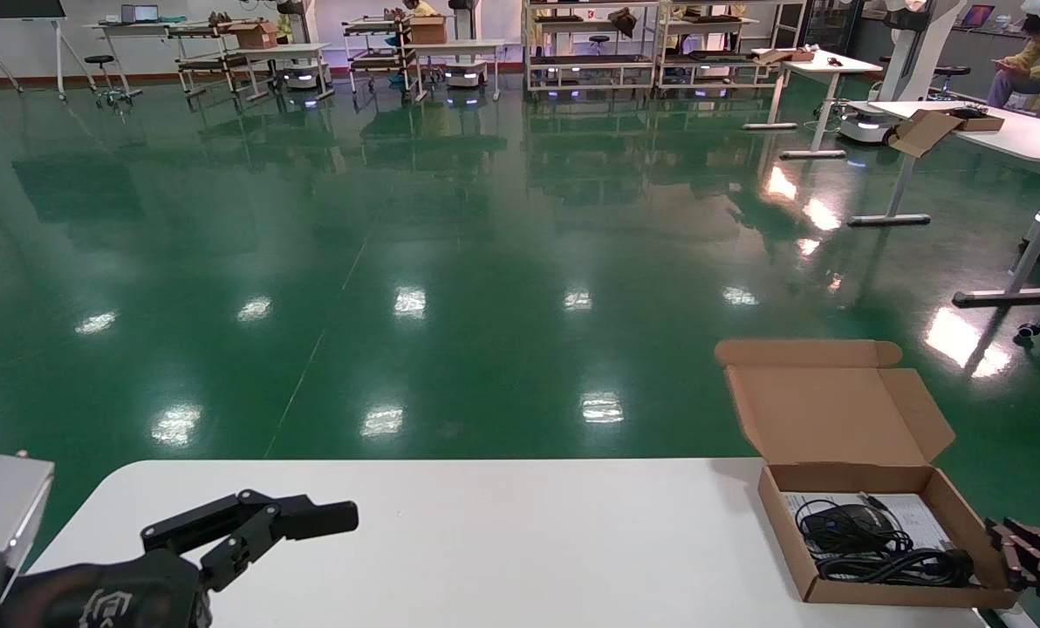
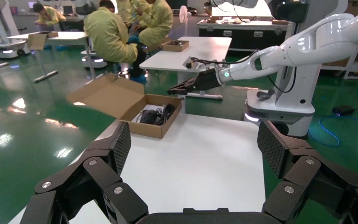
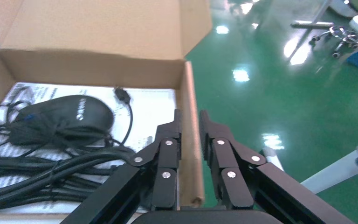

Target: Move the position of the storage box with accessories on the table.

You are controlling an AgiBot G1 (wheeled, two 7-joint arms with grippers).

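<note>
Head view: the storage box [image 1: 886, 541] sits at the surface's [image 1: 485, 541] right end, near its far edge, with its lid standing open behind the tray. Inside lie the accessories: a black mouse [image 1: 838, 522] with its coiled cable [image 1: 895, 563] on a white paper sheet [image 1: 908, 515]. The right tool [image 1: 1013, 545] is at the box's right wall, low by the corner nearest the robot. The left tool [image 1: 293, 522] hovers above the surface far to the left of the box, well apart from it. Judging by this, the grasp is now being released.

Left wrist view: the left tool [image 2: 193, 149] is spread wide and holds nothing; between its fingers the box [image 2: 135, 107] shows at the far end of the surface [image 2: 205, 163], with the right tool [image 2: 179, 87] reaching in at the box's far side.

Right wrist view: the right tool [image 3: 190, 122] straddles the box's side wall [image 3: 189, 140], one finger inside the tray and one outside, still narrow but opening from the cardboard. The box [image 3: 88, 67] is plain brown corrugated card, shallow and thin-walled. The mouse [image 3: 65, 114] lies inside near the wall opposite the tool, with the cable [image 3: 42, 168] piled loosely beside it on the printed sheet [image 3: 154, 105]. The loose contents may slide if the box is dragged abruptly.
</note>
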